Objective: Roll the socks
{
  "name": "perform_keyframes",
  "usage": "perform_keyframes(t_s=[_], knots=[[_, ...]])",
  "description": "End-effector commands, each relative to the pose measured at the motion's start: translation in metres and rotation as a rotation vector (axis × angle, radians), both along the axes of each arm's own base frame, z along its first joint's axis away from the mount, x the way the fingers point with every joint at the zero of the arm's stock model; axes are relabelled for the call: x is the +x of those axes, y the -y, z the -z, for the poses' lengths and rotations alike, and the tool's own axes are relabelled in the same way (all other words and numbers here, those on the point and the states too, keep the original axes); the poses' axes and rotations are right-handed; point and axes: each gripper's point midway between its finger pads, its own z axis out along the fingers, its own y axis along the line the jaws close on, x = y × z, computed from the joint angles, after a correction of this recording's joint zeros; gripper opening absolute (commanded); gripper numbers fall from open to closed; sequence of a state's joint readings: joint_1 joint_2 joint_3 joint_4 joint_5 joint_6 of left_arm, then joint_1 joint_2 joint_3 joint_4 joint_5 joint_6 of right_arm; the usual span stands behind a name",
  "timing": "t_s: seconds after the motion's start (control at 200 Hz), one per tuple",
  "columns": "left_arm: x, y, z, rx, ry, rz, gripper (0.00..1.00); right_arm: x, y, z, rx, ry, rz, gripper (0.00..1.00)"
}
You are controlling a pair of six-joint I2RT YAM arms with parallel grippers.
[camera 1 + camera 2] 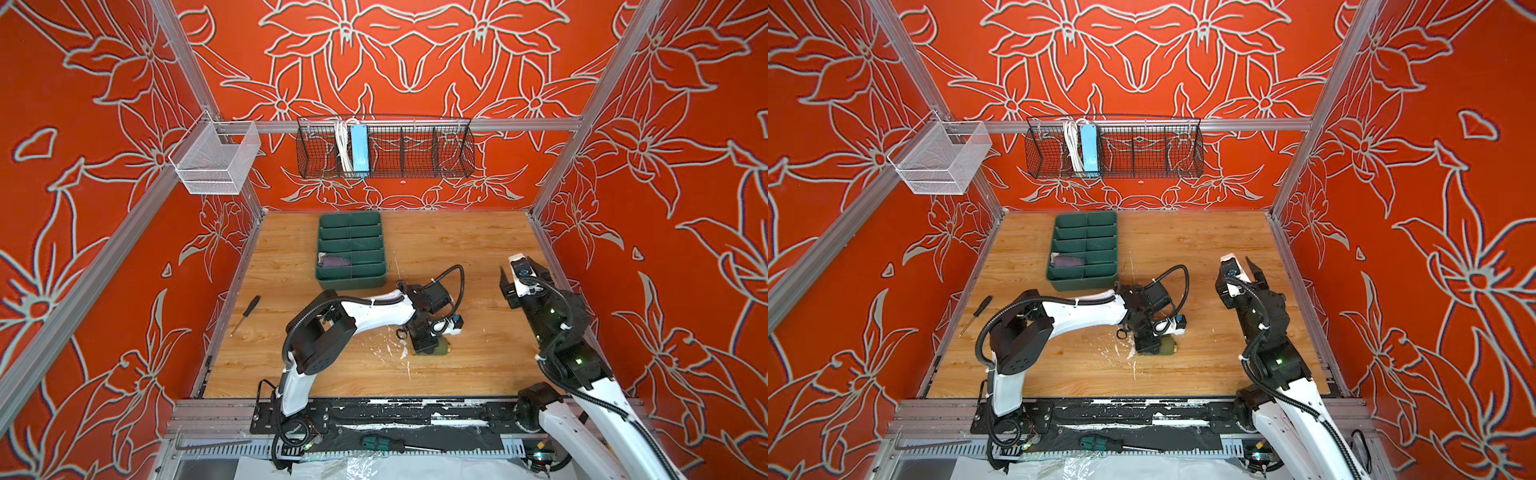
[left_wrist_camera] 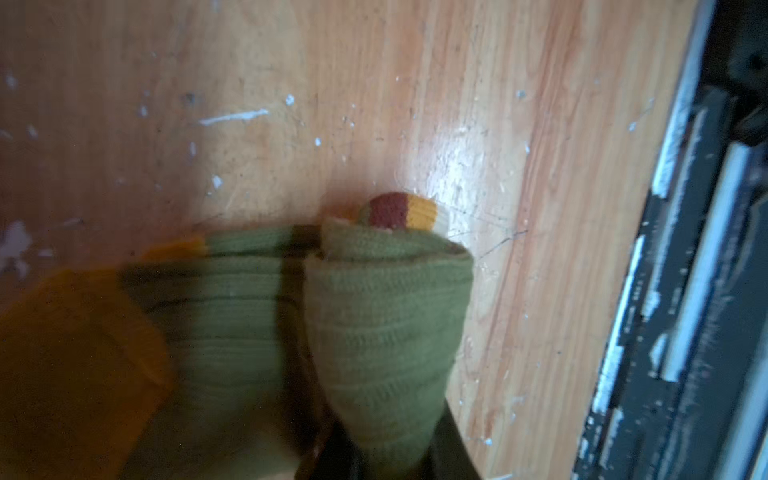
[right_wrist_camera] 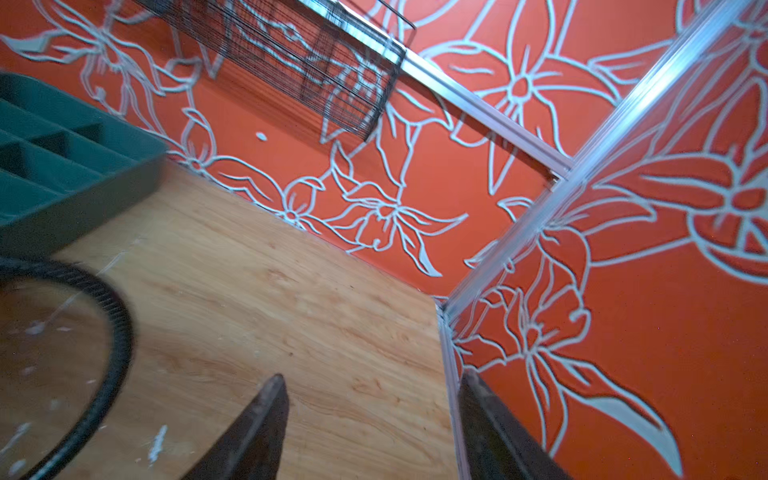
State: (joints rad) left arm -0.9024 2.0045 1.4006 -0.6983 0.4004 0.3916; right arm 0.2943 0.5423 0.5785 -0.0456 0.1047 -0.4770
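- Left jaws are pinching the partly folded green sock (image 2: 386,324), which is sitting on the bench (image 1: 457,249) near its middle.
- Right jaws are standing spread and gripping nothing, raised above the bench's right side.
- Purple sock (image 1: 334,262) is lying in the tray (image 1: 353,283), in the left column, 2nd compartment from the near end.
- Screwdriver (image 1: 249,309) is lying near the bench's left edge.

Orange floral walls (image 1: 415,62), wooden tabletop (image 1: 457,249)

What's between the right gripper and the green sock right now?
Only bare wooden table, lightly scuffed, between the right gripper and the green sock; both top views show it.
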Motion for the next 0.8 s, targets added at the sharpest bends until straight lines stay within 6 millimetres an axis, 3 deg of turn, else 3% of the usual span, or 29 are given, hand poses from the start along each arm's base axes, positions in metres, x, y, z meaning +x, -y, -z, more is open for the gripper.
perform_keyframes(t_s=[0.0,0.12,0.33,0.42,0.591,0.676,0.796], knots=[[-0.046,-0.028,0.026,0.065,-0.345,-0.009,0.00,-0.037,-0.059,0.050,-0.139,-0.208,-0.413,0.65],[-0.031,-0.024,0.031,0.037,-0.473,-0.034,0.00,-0.082,-0.087,0.093,-0.253,-0.391,-0.681,0.64],[-0.005,-0.012,0.042,0.023,-0.523,-0.098,0.00,-0.118,-0.099,0.170,-0.653,-0.556,-0.801,0.63],[-0.003,-0.015,0.046,0.037,-0.508,-0.104,0.00,-0.120,-0.111,0.190,-0.716,-0.575,-0.820,0.63],[-0.005,-0.021,0.051,0.057,-0.496,-0.103,0.00,-0.107,-0.149,0.216,-0.699,-0.594,-0.807,0.61],[-0.007,-0.023,0.052,0.060,-0.501,-0.103,0.00,-0.091,-0.160,0.229,-0.700,-0.575,-0.750,0.58],[-0.010,-0.026,0.054,0.070,-0.502,-0.101,0.00,-0.068,-0.167,0.231,-0.695,-0.492,-0.664,0.55]])
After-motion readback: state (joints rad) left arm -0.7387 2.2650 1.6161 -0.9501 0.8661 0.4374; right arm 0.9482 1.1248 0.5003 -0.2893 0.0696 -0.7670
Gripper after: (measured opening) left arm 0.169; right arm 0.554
